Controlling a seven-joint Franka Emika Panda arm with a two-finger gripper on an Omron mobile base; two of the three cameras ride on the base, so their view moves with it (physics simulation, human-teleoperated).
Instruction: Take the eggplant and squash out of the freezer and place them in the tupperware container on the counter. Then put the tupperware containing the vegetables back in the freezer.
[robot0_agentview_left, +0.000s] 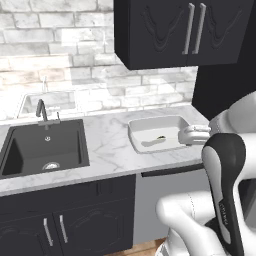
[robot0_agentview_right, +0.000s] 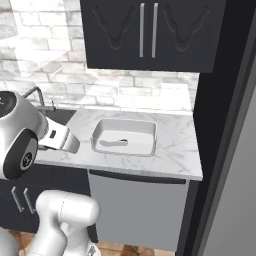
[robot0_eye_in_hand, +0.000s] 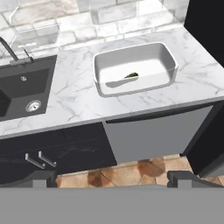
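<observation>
The tupperware container (robot0_eye_in_hand: 101, 65) (robot0_agentview_left: 137, 131) (robot0_agentview_right: 100, 129), a shallow white tray, rests on the counter (robot0_eye_in_hand: 78, 100) right of the sink. On its floor lies a small dark green speck beside a pale grey streak; I cannot tell what it is. My gripper (robot0_eye_in_hand: 116, 180) hangs open and empty in front of the counter's edge, well short of the tray, looking down at it. The freezer (robot0_agentview_right: 236, 200) shows as a flat grey face at the far right. Eggplant and squash are out of view.
A black sink (robot0_agentview_left: 42, 147) with a tap (robot0_agentview_left: 42, 111) takes up the counter's left. Black wall cabinets (robot0_agentview_left: 185, 30) hang over the tray. Under the tray sits a grey appliance front (robot0_eye_in_hand: 153, 133), flanked by dark cabinet doors (robot0_agentview_left: 55, 227). My arm (robot0_agentview_left: 225, 180) fills the lower right.
</observation>
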